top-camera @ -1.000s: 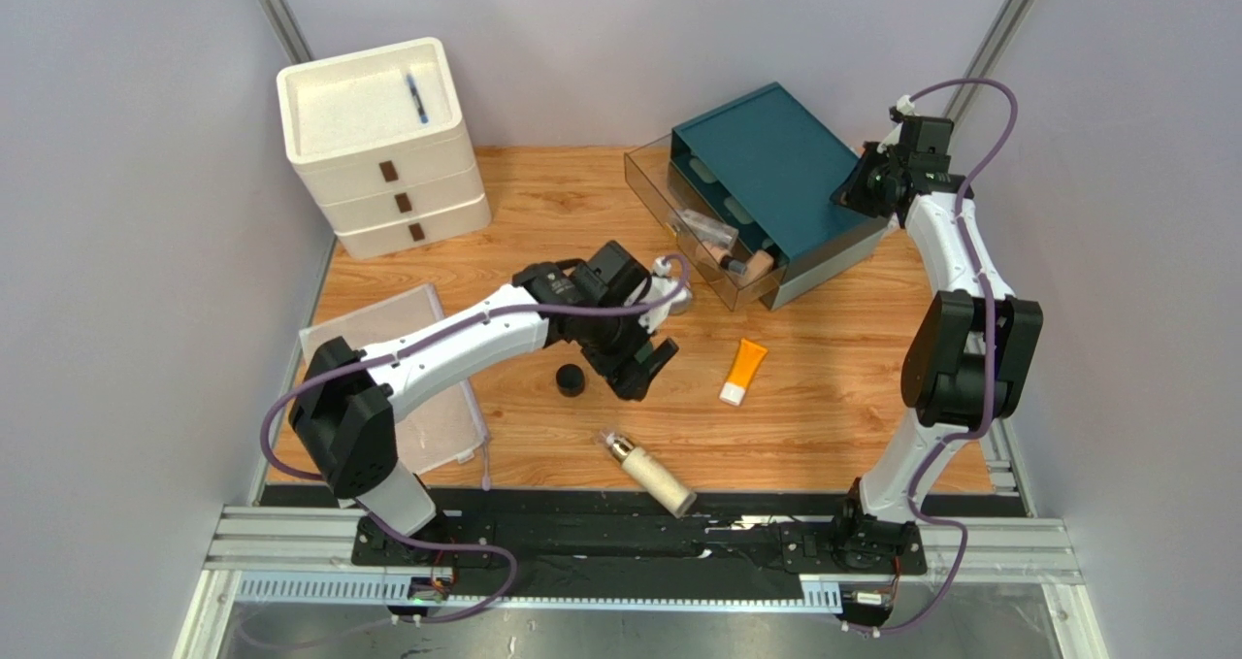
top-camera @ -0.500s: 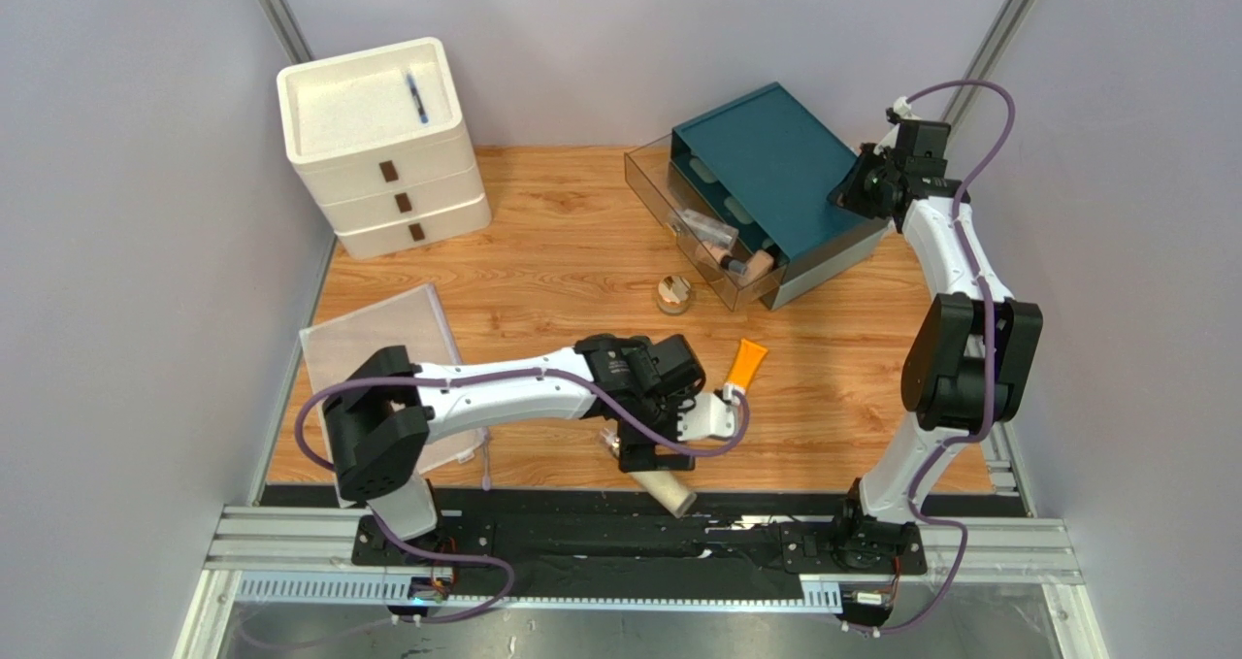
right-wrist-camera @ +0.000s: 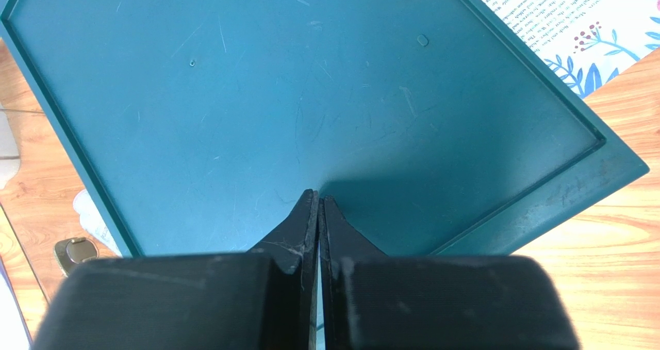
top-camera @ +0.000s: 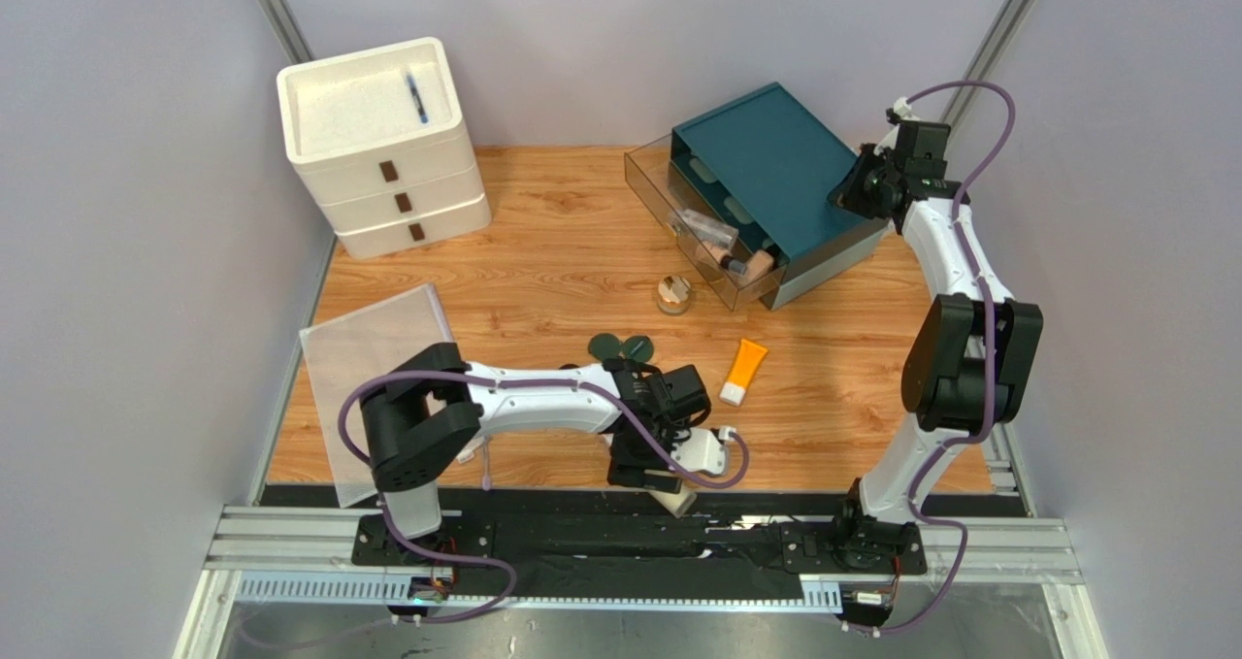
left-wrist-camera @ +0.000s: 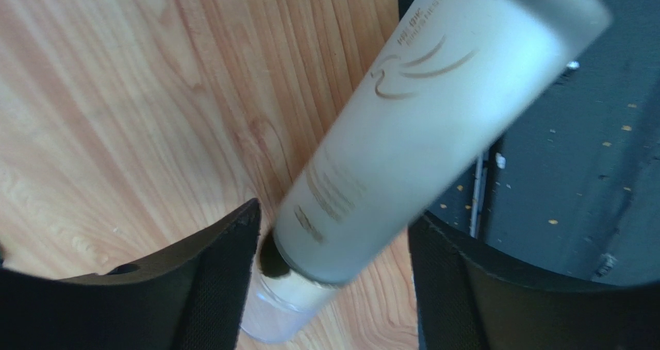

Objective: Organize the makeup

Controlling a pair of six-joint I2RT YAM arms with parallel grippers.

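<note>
A cream pump bottle (left-wrist-camera: 403, 133) lies on the wood at the table's front edge, and in the top view only its end (top-camera: 675, 498) shows. My left gripper (top-camera: 656, 467) is open and straddles the bottle (left-wrist-camera: 333, 242), with a gap on each side. Two dark green compacts (top-camera: 621, 348), an orange tube (top-camera: 744, 371) and a gold-lidded jar (top-camera: 672, 295) lie on the table. Beige bottles (top-camera: 725, 246) lie in the open clear drawer. My right gripper (top-camera: 860, 193) is shut and empty over the teal organizer's top (right-wrist-camera: 317, 203). The black jar is hidden.
The teal organizer (top-camera: 766, 164) stands at the back right with its clear drawer pulled out. A white drawer unit (top-camera: 382, 142) at the back left holds a blue pen (top-camera: 417, 99) on top. A clear tray (top-camera: 372, 354) lies at the left. The black rail (left-wrist-camera: 573, 172) runs along the front edge.
My left arm has swung from the table's middle to the front edge and come down over the pump bottle. The two green compacts are now uncovered. The right arm has not moved.
</note>
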